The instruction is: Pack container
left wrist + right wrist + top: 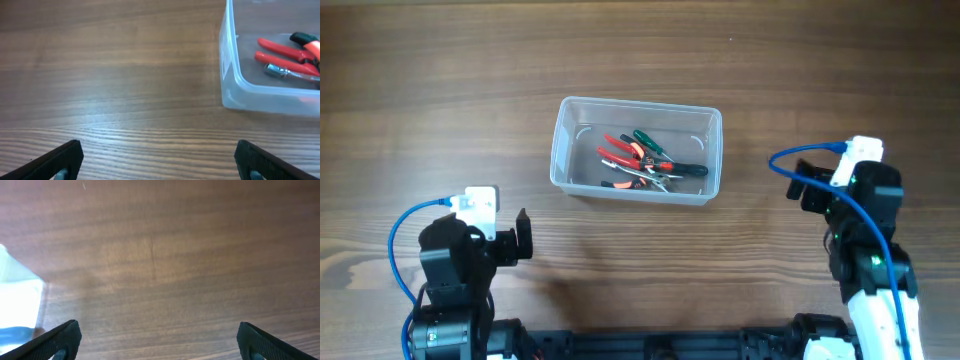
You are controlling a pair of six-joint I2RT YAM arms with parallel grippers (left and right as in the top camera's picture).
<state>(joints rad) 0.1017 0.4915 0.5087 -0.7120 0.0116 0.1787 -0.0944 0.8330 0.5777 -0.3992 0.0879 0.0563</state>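
The clear container (560, 150) stands on the wooden table (440, 90) near the middle, slightly toward the far side, between the two arms and apart from both. Inside it lies a small heap of hand tools (642, 160), some with red handles (618, 150) and some with dark green handles (656, 146), all resting on the floor of the tub. The left claw (523, 238) hangs well above the table at the near left, well short of the container; its wrist view shows the fingers spread wide with nothing between them, only bare table (125, 75), and the container's corner (250, 97) ahead on the right with red handles (282, 49) inside. The right claw (798, 186) hangs to the right of the container, apart from it, its fingers likewise wide and empty in its wrist view (159, 332)
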